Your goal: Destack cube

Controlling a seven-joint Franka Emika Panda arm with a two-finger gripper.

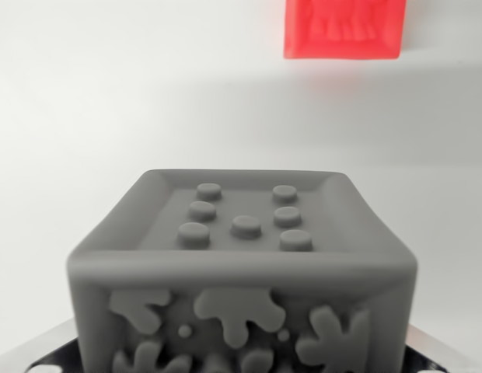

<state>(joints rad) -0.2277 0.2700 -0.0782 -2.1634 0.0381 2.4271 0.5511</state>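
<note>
Grey cube: one grey cube (242, 268) fills the lower middle of the wrist view, close under the camera; its top face has a raised rim and seven round studs, and its near face carries raised splat shapes and small dots.
Red cube: one red cube (344, 29) sits at the top of the view, cut off by the upper frame edge, well apart from the grey one and toward the wrist view's right.
Stacking: the two cubes are apart, not one on the other; nothing rests on the grey cube's studded top.
Tabletop: plain white tabletop (85, 116); none of its edges or corners fall within the frame.
Open room: bare white surface lies between the two cubes and spreads to both sides of the grey cube.
Gripper: dark and shiny parts (50, 350) show only at the bottom corners of the view, either side of the grey cube's base; whether the gripper is spread or pressing on the cube I cannot tell.
Count: two cubes, one grey, one red.
</note>
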